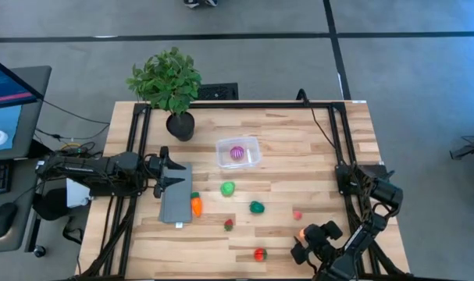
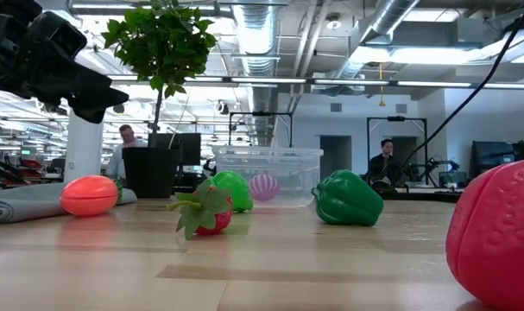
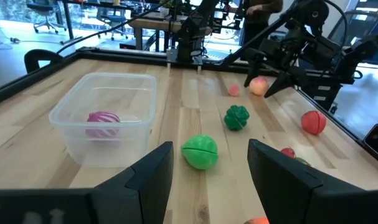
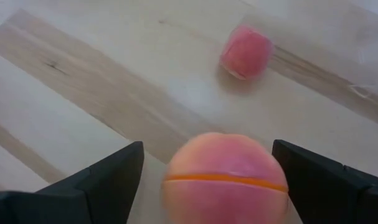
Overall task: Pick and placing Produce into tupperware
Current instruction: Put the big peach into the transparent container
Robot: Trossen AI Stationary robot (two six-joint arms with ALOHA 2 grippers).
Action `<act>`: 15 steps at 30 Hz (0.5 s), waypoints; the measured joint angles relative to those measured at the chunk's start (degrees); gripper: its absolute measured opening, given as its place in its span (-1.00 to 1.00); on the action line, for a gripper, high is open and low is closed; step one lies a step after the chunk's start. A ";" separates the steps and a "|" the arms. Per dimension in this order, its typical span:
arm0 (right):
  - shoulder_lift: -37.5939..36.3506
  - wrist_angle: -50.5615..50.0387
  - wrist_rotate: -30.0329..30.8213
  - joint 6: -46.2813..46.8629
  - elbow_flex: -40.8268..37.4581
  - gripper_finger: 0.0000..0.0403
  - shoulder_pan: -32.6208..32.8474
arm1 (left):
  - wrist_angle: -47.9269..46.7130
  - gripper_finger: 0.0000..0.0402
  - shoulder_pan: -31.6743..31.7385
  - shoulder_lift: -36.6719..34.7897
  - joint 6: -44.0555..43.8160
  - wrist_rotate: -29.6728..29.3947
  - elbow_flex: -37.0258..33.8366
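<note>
A: Tupperware [image 1: 238, 153] is sitting mid-table toward the far edge, right of the potted plant [image 1: 169, 86]. One piece is lying inside it, the purple one [image 1: 237, 153]. So by my reckoning one is done and the rest are waiting.

B: Counting loose produce from above: light green piece [image 1: 227, 188] just nearer than the tub, dark green pepper [image 1: 256, 207] to its right and nearer, orange carrot [image 1: 196, 205] at the right edge of the grey slab [image 1: 175, 192], a small strawberry [image 1: 229, 225] near it, a red fruit [image 1: 259, 254] at the near edge, a small pink piece [image 1: 297, 214] toward the right, and a peach [image 1: 301, 233] at the right gripper. Seven out, one in, eight all told.

A: Agreeing. One tub, one slab, one plant.

B: Right gripper [image 1: 315, 238] is working at the near right. Its wrist camera is showing the peach [image 4: 225, 177] sitting between fingers [image 4: 101, 180] standing wide on either side, not touching it. Nothing is gripped as I read it; that looks like the next piece to go.

A: Left gripper [image 1: 168, 172] is waiting over the slab on the left, fingers [image 3: 148, 174] partly apart, nothing between them. Its camera is looking across at the tub [image 3: 104, 115], with the light green piece [image 3: 200, 151] just beside it on the table.

B: From table level, the purple piece [image 2: 263, 186] is showing through the clear wall of the tub [image 2: 266, 175]. People are sitting at desks in the room behind, well away from the table.
</note>
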 joint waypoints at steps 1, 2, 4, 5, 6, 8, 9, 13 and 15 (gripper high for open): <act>0.00 -0.03 -0.02 -0.01 0.00 0.85 0.00 | 0.00 -0.02 0.00 0.00 0.00 0.00 -0.01; 0.00 -0.10 -0.02 0.01 0.00 0.84 0.00 | 0.02 -0.02 0.00 0.00 0.00 -0.01 0.02; 0.00 -0.19 -0.02 -0.01 0.00 0.78 0.00 | 0.01 -0.02 0.00 0.00 0.00 -0.02 0.00; 0.00 -0.20 -0.02 -0.01 0.00 0.75 0.00 | 0.01 -0.02 0.00 0.00 0.02 -0.02 0.01; 0.00 -0.24 -0.02 -0.03 0.00 0.72 0.00 | 0.00 -0.02 0.00 0.00 0.02 -0.04 -0.01; 0.00 -0.25 -0.04 -0.06 0.00 0.64 0.00 | 0.00 -0.02 0.00 0.00 0.02 -0.04 0.00; 0.00 -0.25 -0.02 -0.08 0.00 0.61 0.00 | 0.01 -0.02 0.00 0.00 0.02 -0.04 0.00; 0.00 -0.25 -0.06 -0.14 0.00 0.49 0.00 | -0.01 -0.02 0.00 0.00 0.04 -0.07 -0.01; 0.00 -0.25 -0.15 -0.15 0.00 0.45 0.00 | 0.00 -0.02 0.00 0.00 0.04 -0.07 0.01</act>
